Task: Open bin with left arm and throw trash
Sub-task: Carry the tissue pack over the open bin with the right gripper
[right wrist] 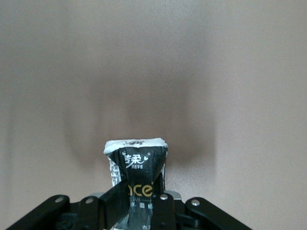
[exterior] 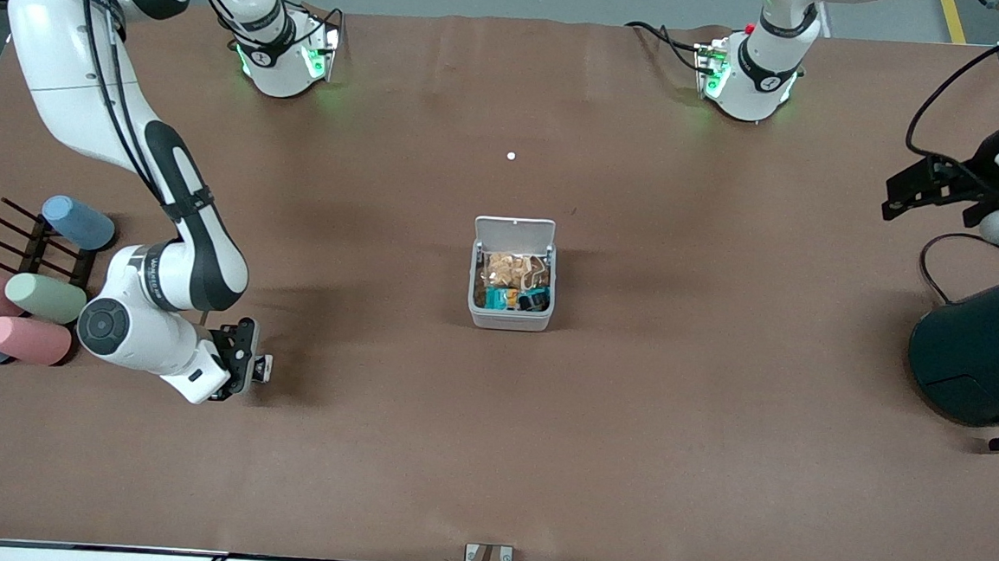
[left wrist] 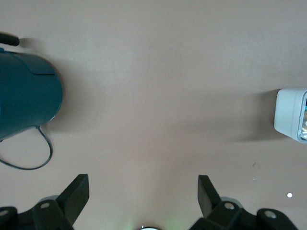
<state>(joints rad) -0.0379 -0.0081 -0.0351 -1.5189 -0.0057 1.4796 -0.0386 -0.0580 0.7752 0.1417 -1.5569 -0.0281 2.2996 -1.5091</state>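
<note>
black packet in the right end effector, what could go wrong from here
1. The right end effector pinches the black packet along much of its length; only its end sticks out, so it might slip or swing on the way.
2. The inside of the green bin isn't in view; if it is full, the packet may perch on top or spill out.
3. The open lid stands up at the white container's edge; a low approach could knock it.

Even overhead light, soft shadows on table [exterior: 629, 427]; wrist views perhaps slightly blurred.

White container [exterior: 510, 316] mid-table, lid up, part-filled; black printed packet [right wrist: 136, 179] pinched upright.
</note>
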